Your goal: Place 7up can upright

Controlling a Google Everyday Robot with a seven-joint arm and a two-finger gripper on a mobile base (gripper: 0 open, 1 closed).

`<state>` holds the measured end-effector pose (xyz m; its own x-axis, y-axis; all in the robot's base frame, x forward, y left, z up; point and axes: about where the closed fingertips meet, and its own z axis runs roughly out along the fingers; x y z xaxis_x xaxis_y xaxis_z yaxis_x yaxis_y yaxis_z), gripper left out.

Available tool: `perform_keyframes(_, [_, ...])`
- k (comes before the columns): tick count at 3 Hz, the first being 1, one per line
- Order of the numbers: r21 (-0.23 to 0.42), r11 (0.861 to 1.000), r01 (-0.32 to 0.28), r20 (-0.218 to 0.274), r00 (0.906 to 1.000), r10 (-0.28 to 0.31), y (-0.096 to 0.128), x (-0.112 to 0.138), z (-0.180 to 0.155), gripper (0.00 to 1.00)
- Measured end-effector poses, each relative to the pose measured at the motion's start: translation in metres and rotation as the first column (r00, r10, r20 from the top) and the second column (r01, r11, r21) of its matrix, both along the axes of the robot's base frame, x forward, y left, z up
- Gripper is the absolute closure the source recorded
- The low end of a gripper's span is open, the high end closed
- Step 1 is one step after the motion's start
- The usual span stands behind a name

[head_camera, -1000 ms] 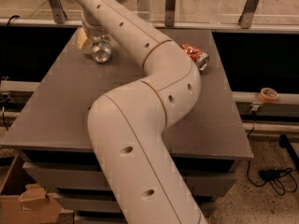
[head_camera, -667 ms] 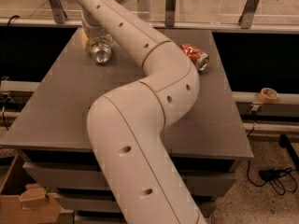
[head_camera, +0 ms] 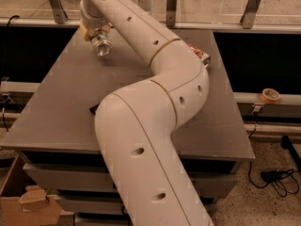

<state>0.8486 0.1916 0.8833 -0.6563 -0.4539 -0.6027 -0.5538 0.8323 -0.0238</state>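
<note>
Obs: the hand (head_camera: 97,34) is at the far left corner of the table (head_camera: 61,105), at the end of the arm (head_camera: 155,107), which crosses the whole view. Its yellowish fingers (head_camera: 86,32) are closed around the 7up can (head_camera: 101,47). The can is tilted, not upright, with its shiny metal end facing the camera. I cannot tell whether it touches the table.

Handling (judgement):
- Thin aluminium, light, probably empty. The wall dents easily, so use moderate squeeze only.
- The surface is smooth and slippery, so the can may rotate in the grip during reorientation.
- Best hold is across the cylinder at mid-height, leaving the flat base free to land squarely.
- The narrow base makes it tippy, so release only when the base sits flat.

Also present: a red-orange can (head_camera: 202,57) at the far right, mostly behind the arm and well apart from the hand.
</note>
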Motion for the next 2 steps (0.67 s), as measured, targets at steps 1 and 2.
perform_keyframes(1, [0.112, 0.981, -0.161, 0.135, 0.9801, 0.145, 0.003, -0.005, 0.05, 1.0])
perform_keyframes(2, [0.234, 0.924, -0.304, 0.275, 0.9318, 0.237, -0.013, -0.019, 0.093, 1.0])
